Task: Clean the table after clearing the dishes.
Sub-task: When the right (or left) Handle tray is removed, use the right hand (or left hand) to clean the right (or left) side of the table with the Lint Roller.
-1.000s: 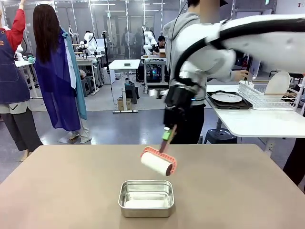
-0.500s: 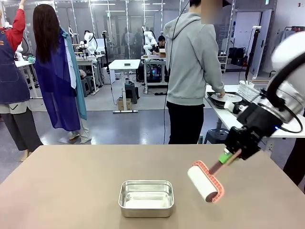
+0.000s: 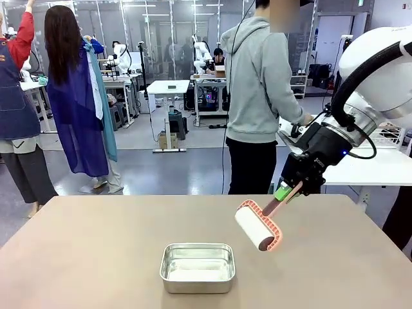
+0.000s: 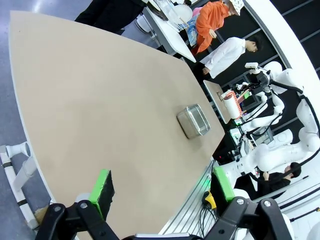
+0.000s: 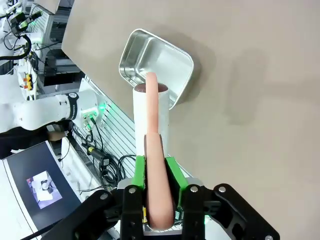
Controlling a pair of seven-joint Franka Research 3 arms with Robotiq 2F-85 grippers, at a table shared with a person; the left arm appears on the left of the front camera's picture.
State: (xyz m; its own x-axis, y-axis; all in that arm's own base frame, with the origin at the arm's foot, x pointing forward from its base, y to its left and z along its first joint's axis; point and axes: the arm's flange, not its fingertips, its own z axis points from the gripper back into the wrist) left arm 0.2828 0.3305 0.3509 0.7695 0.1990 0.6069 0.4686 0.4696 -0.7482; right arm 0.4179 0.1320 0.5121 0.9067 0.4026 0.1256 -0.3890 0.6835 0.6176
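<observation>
Now, right gripper (image 3: 288, 191): the jaws are seen shut tight on the red handle (image 5: 152, 165) of the roller (image 3: 256, 230), the green pads pressed against it on both sides.
Roller: it is held slanting down to the left from the gripper, above the right half of the table (image 3: 96, 257), just to the right of the tin (image 3: 197, 267) and a little farther off. A separate shadow is cast on the top, so it is judged to be lifted slightly; contact cannot be told for certain.
Change: a second ago the roller was carried near the middle, just beyond the tin; half a second ago it had been swung well to the right and nearer; now it has been brought partly back toward the middle.
Meaning: a back-and-forth sweep is suggested, so the cleaning pass is judged to be under way on the right side, with the left half still to be covered.
Left gripper (image 4: 162, 187): the jaws are spread wide with nothing between them, and it is held off beside the table's edge.
Dishes: they are judged to be already cleared, as the tin is what is seen standing on the top.
Person (image 3: 257, 96): turned away at the white side table (image 3: 360, 167) on the far right.
Risk: the tin may be struck if the sweep is carried leftward and nearer.
</observation>
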